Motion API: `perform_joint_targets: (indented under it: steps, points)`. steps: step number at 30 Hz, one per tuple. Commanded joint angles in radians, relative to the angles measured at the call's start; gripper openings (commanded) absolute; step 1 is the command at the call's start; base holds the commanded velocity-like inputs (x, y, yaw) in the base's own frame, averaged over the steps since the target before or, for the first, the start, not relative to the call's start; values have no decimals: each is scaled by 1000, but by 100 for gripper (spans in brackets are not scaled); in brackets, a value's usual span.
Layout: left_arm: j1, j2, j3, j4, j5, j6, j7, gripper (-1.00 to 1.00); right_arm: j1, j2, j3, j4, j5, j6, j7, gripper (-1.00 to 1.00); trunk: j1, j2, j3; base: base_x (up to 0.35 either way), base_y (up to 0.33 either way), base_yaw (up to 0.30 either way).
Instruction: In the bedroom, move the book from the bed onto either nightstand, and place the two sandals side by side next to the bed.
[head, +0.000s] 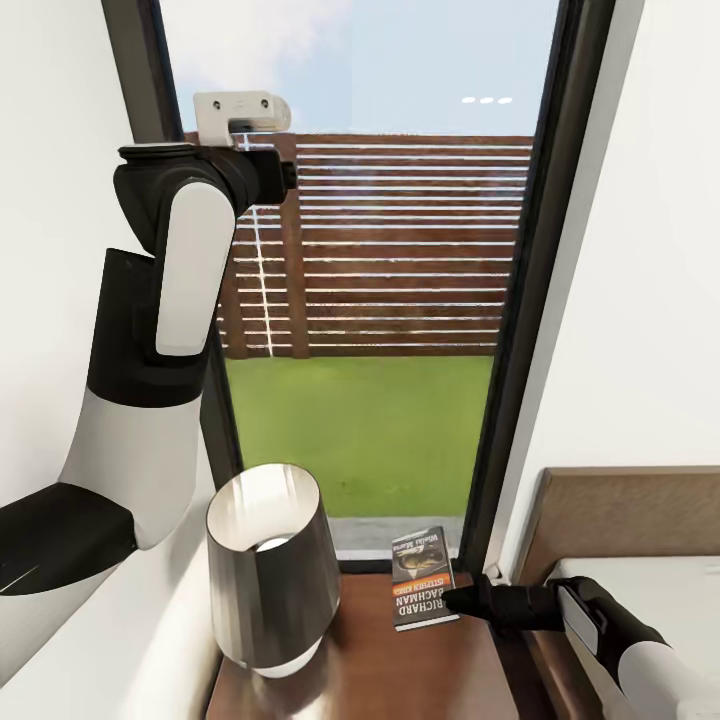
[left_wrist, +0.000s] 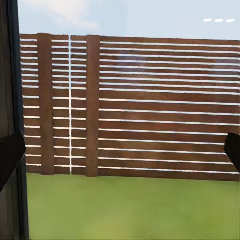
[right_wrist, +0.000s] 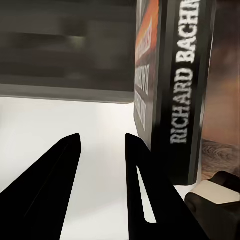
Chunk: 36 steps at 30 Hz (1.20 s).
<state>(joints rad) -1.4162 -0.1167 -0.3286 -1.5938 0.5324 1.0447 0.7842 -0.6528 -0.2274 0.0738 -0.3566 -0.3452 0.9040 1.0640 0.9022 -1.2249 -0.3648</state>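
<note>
At lower center, the book (head: 423, 580) lies flat on the nightstand (head: 440, 670). My right gripper (head: 452, 600), fingers spread, touches its edge on the side away from the lamp (head: 270, 565).

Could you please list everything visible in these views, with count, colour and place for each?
book: one, grey-and-dark cover with an orange band, lying flat on the nightstand at its window-side back corner
nightstand: one, dark reddish-brown wood, below the window
lamp: one, dark metallic shade with pale inside, on the nightstand left of the book
window: one, dark frame, straight ahead
fence: one, brown slats, outside beyond the lawn
lawn: one, green, outside
bed: one, white mattress, brown headboard, lower right
left gripper: one, black fingertips wide apart, raised toward the window
right gripper: one, black, fingers apart, beside the book's edge, gripping nothing
</note>
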Motion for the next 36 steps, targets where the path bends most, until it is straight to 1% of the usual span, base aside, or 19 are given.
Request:
perform_joint_targets:
  steps: [1, 36]
  points:
    - [-1, 0, -1, 0, 9, 3, 10, 100, -1, -1, 7, -1, -8, 3, -1, -100, 4, -8, -4, 0, 0, 0]
    - [-1, 0, -1, 0, 9, 3, 10, 100, -1, -1, 6, 0, -9, 3, -1, -100, 138, -253, -114, 0, 0, 0]
